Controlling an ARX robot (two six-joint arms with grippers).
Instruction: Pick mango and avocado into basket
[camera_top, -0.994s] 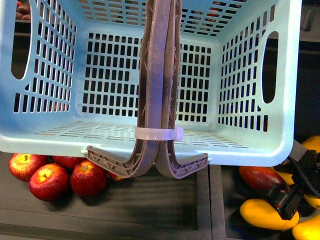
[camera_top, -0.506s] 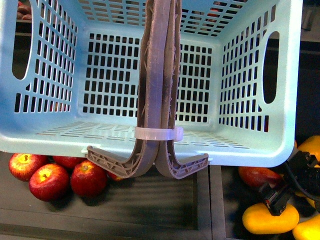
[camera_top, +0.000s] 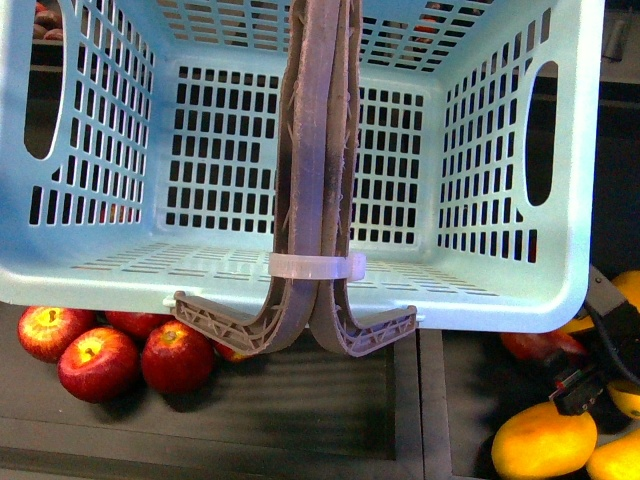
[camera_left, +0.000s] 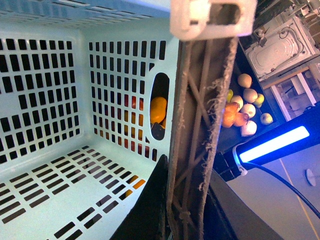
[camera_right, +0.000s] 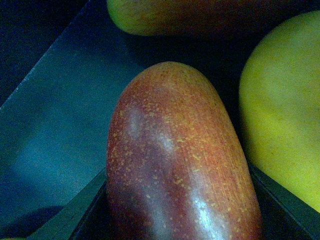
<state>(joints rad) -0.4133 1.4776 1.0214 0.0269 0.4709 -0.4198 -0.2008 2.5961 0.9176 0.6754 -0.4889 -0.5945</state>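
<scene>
Left claw (camera_left: 187, 200) clamped on basket (camera_top: 100, 280) handles (camera_top: 318, 200). Right claw (camera_top: 578, 385) close to mango (camera_right: 175, 165), low beside yellow mangoes (camera_top: 545, 445), below basket's right corner. Apples (camera_top: 100, 360) lie under its left side.

Apples (camera_top: 98, 362), yellow mangoes (camera_top: 543, 440) on dark trays (camera_top: 300, 405)

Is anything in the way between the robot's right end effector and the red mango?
Nothing visible is. In the right wrist view the mango sits right in front of the right end effector, with nothing between them. A yellow mango lies only beside it.
</scene>
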